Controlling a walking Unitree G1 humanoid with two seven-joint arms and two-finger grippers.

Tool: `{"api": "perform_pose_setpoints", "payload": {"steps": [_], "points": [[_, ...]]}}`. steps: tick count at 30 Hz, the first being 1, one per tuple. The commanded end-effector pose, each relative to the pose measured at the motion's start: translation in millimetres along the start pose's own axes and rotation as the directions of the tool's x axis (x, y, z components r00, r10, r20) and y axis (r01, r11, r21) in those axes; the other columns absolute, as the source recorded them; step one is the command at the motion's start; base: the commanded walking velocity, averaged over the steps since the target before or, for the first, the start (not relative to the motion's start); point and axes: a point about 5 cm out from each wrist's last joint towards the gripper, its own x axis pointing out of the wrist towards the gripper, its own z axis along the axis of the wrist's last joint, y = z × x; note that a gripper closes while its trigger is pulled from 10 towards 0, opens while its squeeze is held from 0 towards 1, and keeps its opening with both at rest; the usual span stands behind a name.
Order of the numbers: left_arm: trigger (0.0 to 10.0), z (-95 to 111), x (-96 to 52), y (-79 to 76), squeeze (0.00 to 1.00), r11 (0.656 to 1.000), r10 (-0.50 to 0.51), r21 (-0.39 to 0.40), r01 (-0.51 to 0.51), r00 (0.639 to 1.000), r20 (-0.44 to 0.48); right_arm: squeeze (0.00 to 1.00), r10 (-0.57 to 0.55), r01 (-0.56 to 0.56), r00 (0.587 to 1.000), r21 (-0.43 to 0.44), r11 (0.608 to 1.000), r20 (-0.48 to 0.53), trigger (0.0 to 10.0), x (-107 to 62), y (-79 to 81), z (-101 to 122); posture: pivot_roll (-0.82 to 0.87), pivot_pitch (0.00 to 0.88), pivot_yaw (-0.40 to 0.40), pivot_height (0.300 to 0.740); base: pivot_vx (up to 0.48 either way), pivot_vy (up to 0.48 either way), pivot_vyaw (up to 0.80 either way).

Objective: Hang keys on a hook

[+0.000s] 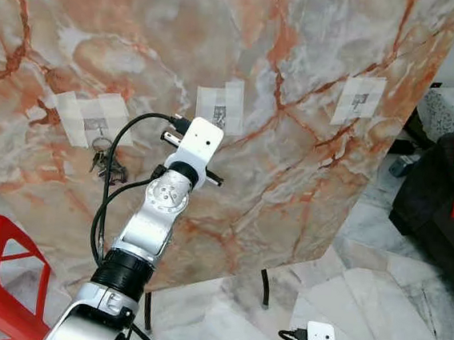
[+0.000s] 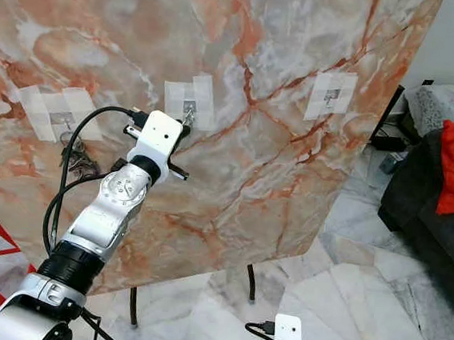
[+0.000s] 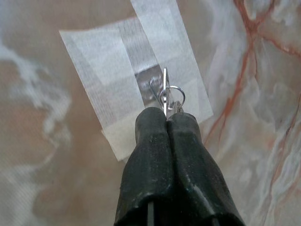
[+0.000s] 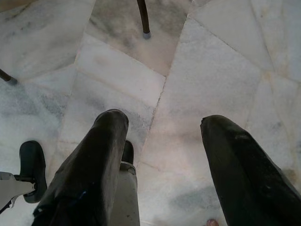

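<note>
While pinched in left end effector (image 3: 167,117), key ring (image 3: 171,95) at hook (image 3: 154,84)

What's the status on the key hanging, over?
Left gripper shut on key ring, ring right at middle hook on marble board. Right gripper open, hanging over floor. Another key bunch on left hook. Nothing blocking.

You can see only part of the left tool (image 3: 167,117) in the head views; its own wrist housing (image 1: 200,145) covers the rest. Its pinched fingers hide most of the key (image 3: 165,94). The hook (image 3: 153,84) can be made out.
</note>
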Motion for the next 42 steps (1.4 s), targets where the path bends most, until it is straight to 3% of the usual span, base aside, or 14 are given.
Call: {"api": "perform_pose_setpoints", "payload": {"steps": [1,19,42], "points": [[10.0,1.4,2.9,-2.2,0.0,1.0,-0.002,0.014,0.002,1.0,-0.011,0.0,-0.004,0.004,1.0,-0.005,1.0,0.009,10.0,0.2,-0.1,2.0,0.04,0.0,-0.065,0.737,0.0,0.0,0.0],[10.0,-1.1,4.1,-1.6,0.0,0.997,-0.009,0.078,0.014,0.999,-0.052,0.0,0.0,0.0,1.0,-0.005,1.0,0.011,10.0,0.2,0.8,2.3,0.04,0.0,-0.064,0.737,0.0,0.0,0.0],[10.0,0.9,5.8,-2.8,0.0,0.997,-0.005,0.072,0.008,0.999,-0.05,0.0,0.002,-0.002,1.0,-0.003,1.0,0.012,10.0,0.1,1.3,2.3,0.04,0.0,-0.063,0.737,0.0,0.0,0.0]]}}
